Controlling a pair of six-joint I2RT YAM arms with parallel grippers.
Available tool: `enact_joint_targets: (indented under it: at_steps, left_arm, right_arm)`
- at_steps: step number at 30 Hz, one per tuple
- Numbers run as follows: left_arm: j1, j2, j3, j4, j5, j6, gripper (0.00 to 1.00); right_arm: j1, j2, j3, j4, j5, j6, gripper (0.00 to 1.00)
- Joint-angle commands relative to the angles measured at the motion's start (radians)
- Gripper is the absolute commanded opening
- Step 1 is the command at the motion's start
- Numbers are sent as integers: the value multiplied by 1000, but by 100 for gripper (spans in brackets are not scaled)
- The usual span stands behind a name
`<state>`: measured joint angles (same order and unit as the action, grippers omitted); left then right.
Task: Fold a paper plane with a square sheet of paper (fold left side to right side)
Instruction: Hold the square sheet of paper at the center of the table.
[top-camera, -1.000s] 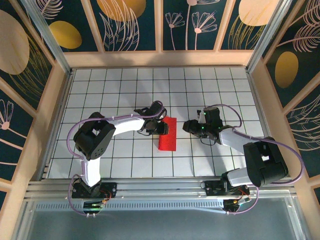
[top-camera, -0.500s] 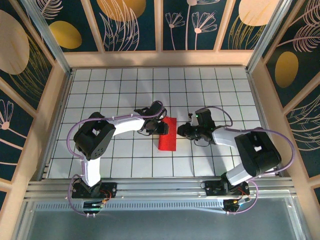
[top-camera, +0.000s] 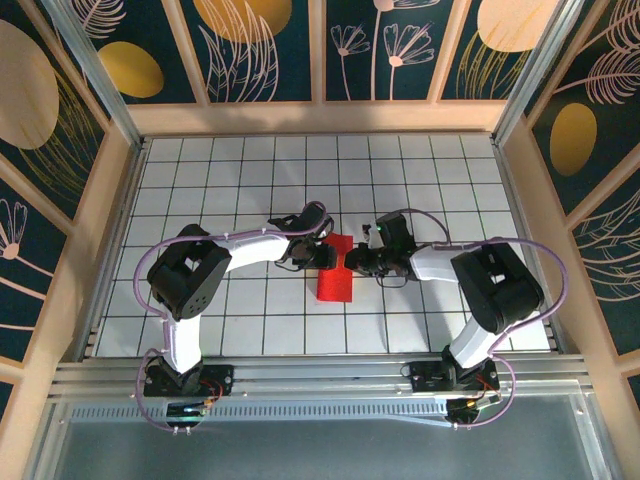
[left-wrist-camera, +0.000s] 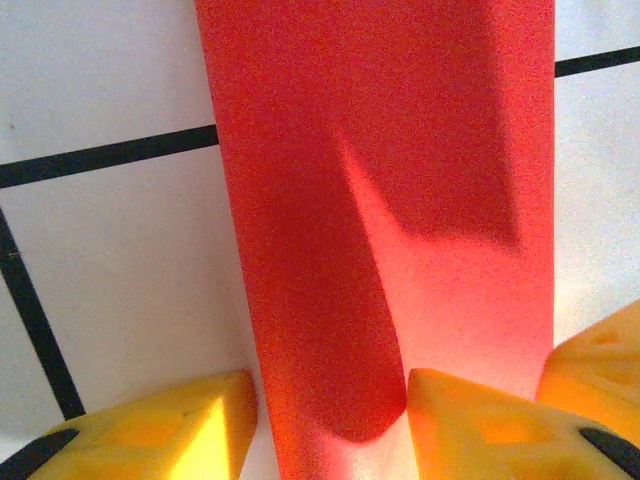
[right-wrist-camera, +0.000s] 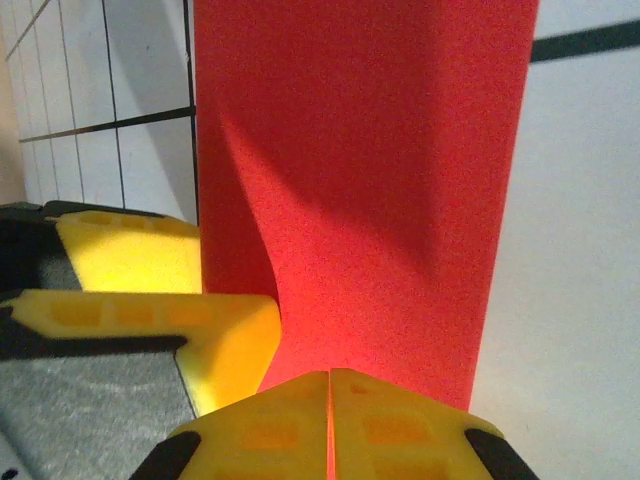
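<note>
- The right gripper (right-wrist-camera: 330, 390) is pressed together over the right side of the square sheet of paper (top-camera: 333, 283), which lies folded into a narrow red strip mid-counter (top-camera: 250, 320).
- The left gripper (left-wrist-camera: 325, 400) is spread, straddling the strip's left edge with one finger on it.
- The left wrist view shows the strip lying flat; from above, both grippers overlap the strip's far half.

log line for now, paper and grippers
paper: folded strip | left gripper: open, straddling paper's far end | right gripper: shut at same end
</note>
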<state>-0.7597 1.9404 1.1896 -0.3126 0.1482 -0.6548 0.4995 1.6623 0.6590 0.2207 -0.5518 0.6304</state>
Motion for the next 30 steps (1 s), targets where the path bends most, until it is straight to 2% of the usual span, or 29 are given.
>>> enact_joint_targets:
  at_steps: [1,8,14,26,28,30]
  left_arm:
    - [-10,95,-33,-57,-15,5,47]
    - [-10,94,-31,-57,-16,6,47]
    - [-9,52,-28,-77,-86,8,47]
    - [18,-146,29,-137,-171,35,58]
    - [23,-188,10,-103,-156,39,60]
    - [26,-220,-33,-23,-93,36,59]
  right_arm:
    - [14,26,37,-51,33,-37,10]
    - [22,63,37,-68,43,-37,8]
    - [34,84,31,-108,72,-38,6]
    - [36,97,24,-162,122,-51,3]
    - [36,102,24,-161,124,-51,3]
    - [36,105,24,-159,125,-49,2]
